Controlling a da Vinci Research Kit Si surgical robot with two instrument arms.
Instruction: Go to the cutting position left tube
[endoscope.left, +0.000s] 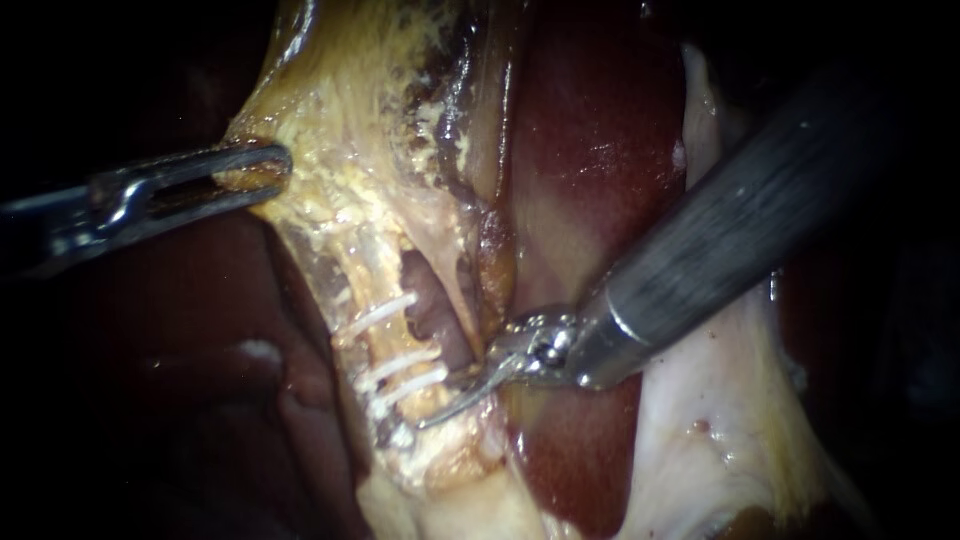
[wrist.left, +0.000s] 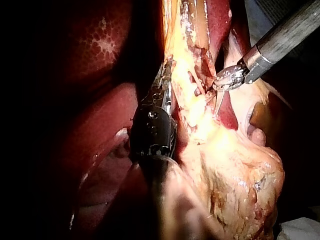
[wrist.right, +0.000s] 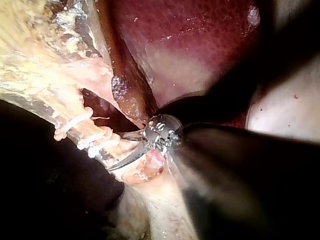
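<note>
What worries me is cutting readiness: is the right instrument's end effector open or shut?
Open: the right wrist view shows a clear gap between the right instrument's two curved blades, beside the clips on the tube.

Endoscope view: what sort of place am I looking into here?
Probably a surgical setting, seen close up: dark red liver, a tube crossed by white clips, and two slender metal instruments, the left instrument gripping pale tissue, the right instrument beside the clips.

Tight room at left tube (endoscope.left: 372, 342)
3 clips (endoscope.left: 377, 314) cross it, bare gap between upper 1 and lower 2; window (endoscope.left: 430, 300) beside free; liver (endoscope.left: 590, 150) flanks right instrument's (endoscope.left: 452, 398) parted jaws; left instrument (endoscope.left: 270, 165) clamps fatty tissue (endoscope.left: 330, 150) well apart.
</note>
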